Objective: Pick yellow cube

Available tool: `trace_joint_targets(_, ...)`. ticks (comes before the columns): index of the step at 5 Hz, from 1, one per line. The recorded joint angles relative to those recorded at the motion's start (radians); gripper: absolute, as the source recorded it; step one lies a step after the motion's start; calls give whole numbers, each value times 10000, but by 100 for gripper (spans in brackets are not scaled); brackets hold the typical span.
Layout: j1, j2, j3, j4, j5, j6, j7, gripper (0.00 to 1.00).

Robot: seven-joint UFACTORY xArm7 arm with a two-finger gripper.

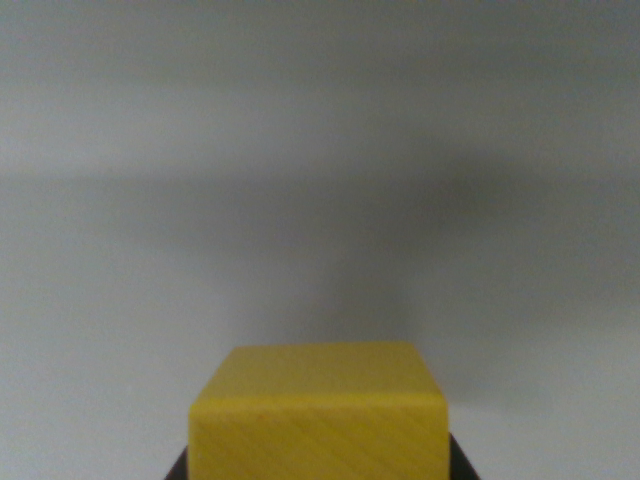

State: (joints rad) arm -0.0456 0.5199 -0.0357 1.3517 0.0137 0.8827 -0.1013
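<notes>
Yellow cube (318, 415) sits bottom centre, dark jaws flanking its lower corners – whether they pinch it, I cannot tell

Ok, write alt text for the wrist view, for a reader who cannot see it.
A yellow cube fills the bottom centre of the frame, close to the camera, with dark shapes at its lower corners. Behind it is a plain, blurred grey surface with a soft shadow.

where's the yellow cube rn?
In the wrist view, the yellow cube sits at bottom centre, cut off by the lower edge, with dark parts at both its lower corners and a plain grey surface behind it.
</notes>
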Motion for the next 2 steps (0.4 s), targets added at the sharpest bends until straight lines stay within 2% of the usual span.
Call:
trace_joint_targets(1, 0, -70, -2, 261, -3, 330, 0, 100)
trace_joint_targets(2, 0, -70, -2, 261, -3, 330, 0, 100)
